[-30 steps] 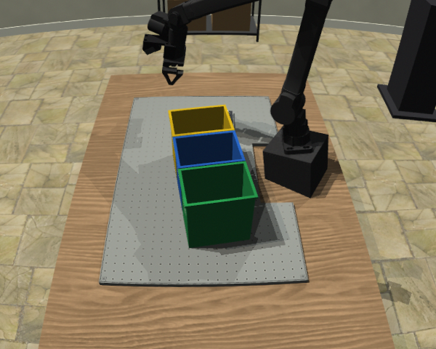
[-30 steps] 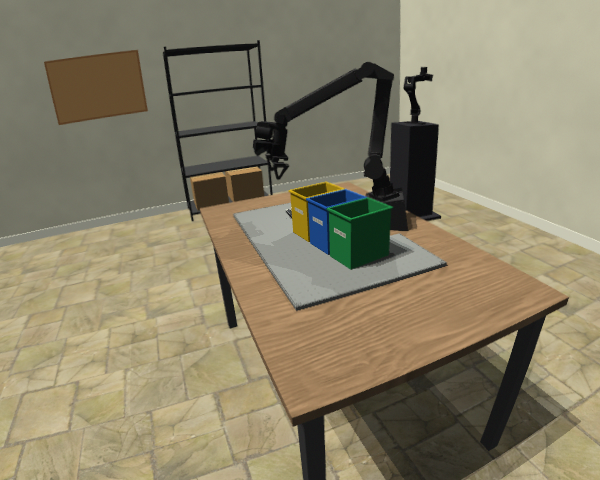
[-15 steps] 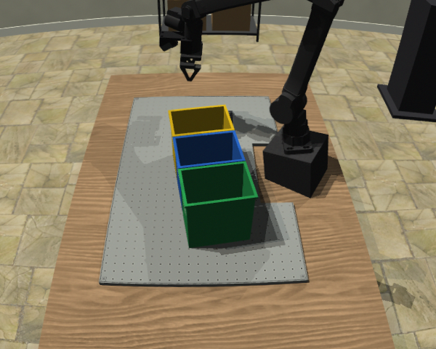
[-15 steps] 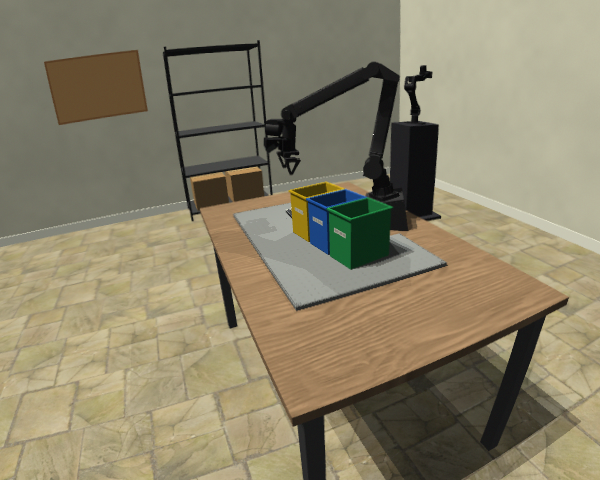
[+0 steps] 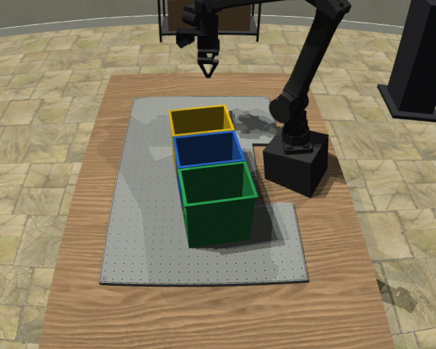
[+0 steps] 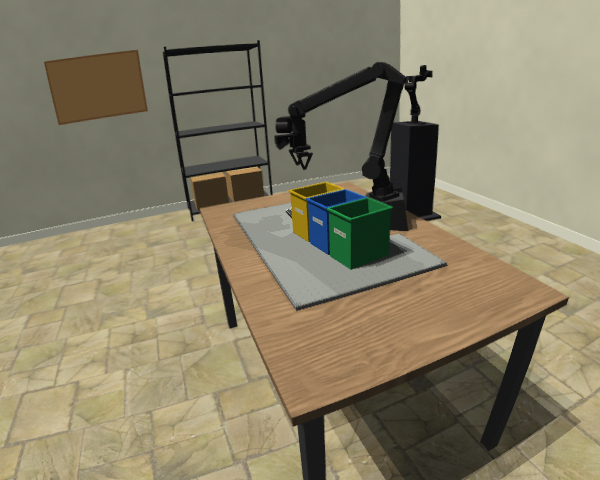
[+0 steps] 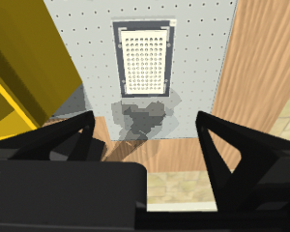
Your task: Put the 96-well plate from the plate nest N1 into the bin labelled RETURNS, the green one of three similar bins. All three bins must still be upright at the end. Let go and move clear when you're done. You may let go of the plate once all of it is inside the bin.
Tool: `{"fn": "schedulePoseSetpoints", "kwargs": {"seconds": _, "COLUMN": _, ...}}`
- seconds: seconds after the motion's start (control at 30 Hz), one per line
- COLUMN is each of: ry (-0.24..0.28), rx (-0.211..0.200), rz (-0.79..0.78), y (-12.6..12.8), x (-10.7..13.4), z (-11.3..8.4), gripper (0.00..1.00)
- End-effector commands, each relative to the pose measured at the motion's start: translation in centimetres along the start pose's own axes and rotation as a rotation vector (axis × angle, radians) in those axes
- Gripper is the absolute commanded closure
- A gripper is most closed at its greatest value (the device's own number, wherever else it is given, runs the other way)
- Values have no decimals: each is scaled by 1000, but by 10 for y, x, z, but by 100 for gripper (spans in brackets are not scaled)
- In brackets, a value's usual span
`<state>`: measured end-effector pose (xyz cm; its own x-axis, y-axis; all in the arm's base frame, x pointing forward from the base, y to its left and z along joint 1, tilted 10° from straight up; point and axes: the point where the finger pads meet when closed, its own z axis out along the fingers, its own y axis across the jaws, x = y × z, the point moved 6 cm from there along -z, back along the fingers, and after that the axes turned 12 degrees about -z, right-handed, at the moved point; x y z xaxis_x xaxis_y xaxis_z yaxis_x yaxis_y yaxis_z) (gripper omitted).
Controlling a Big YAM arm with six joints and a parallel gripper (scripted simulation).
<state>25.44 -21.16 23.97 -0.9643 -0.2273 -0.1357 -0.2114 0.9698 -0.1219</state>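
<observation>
The white 96-well plate [image 7: 145, 63] lies flat in its dark-framed nest N1 [image 7: 117, 58] on the grey perforated mat, near the mat's far edge; it shows only in the wrist view. My gripper [image 7: 145, 116] is open and empty, hanging high above the plate and apart from it. The gripper also shows above the table's far end in the top view [image 5: 208, 71] and in the exterior view [image 6: 303, 164]. The green bin [image 5: 218, 203] stands upright at the near end of a row, with the blue bin [image 5: 208, 148] and the yellow bin [image 5: 200, 119] behind it.
The yellow bin's wall [image 7: 24, 72] stands close in front of the nest. The arm's black base block [image 5: 296, 161] sits to the right of the bins. A black pedestal [image 5: 417, 59] and a shelf rack [image 6: 217, 124] stand off the table.
</observation>
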Motion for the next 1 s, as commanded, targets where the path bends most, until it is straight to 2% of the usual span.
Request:
{"fn": "schedulePoseSetpoints", "kwargs": {"seconds": 0.0, "ry": -5, "rx": 5, "rz": -19, "y": 5, "x": 14, "z": -9, "gripper": 0}}
{"fn": "schedulePoseSetpoints", "kwargs": {"seconds": 0.07, "ry": -5, "rx": 6, "rz": -19, "y": 5, "x": 14, "z": -9, "gripper": 0}}
{"fn": "schedulePoseSetpoints", "kwargs": {"seconds": 0.1, "ry": -19, "rx": 27, "rz": -21, "y": -3, "x": 4, "z": -15, "gripper": 0}}
{"fn": "schedulePoseSetpoints", "kwargs": {"seconds": 0.13, "ry": 3, "rx": -9, "rz": -28, "y": 5, "x": 11, "z": -2, "gripper": 0}}
{"fn": "schedulePoseSetpoints", "kwargs": {"seconds": 0.2, "ry": 7, "rx": -12, "rz": -28, "y": 4, "x": 11, "z": -1, "gripper": 0}}
{"fn": "schedulePoseSetpoints", "kwargs": {"seconds": 0.23, "ry": -19, "rx": 27, "rz": -21, "y": -3, "x": 4, "z": -15, "gripper": 0}}
{"fn": "schedulePoseSetpoints", "kwargs": {"seconds": 0.43, "ry": -19, "rx": 27, "rz": -21, "y": -3, "x": 4, "z": -15, "gripper": 0}}
{"fn": "schedulePoseSetpoints", "kwargs": {"seconds": 0.47, "ry": -1, "rx": 0, "rz": -29, "y": 2, "x": 8, "z": 2, "gripper": 0}}
{"fn": "schedulePoseSetpoints", "kwargs": {"seconds": 0.97, "ry": -2, "rx": -1, "rz": -37, "y": 4, "x": 6, "z": 24, "gripper": 0}}
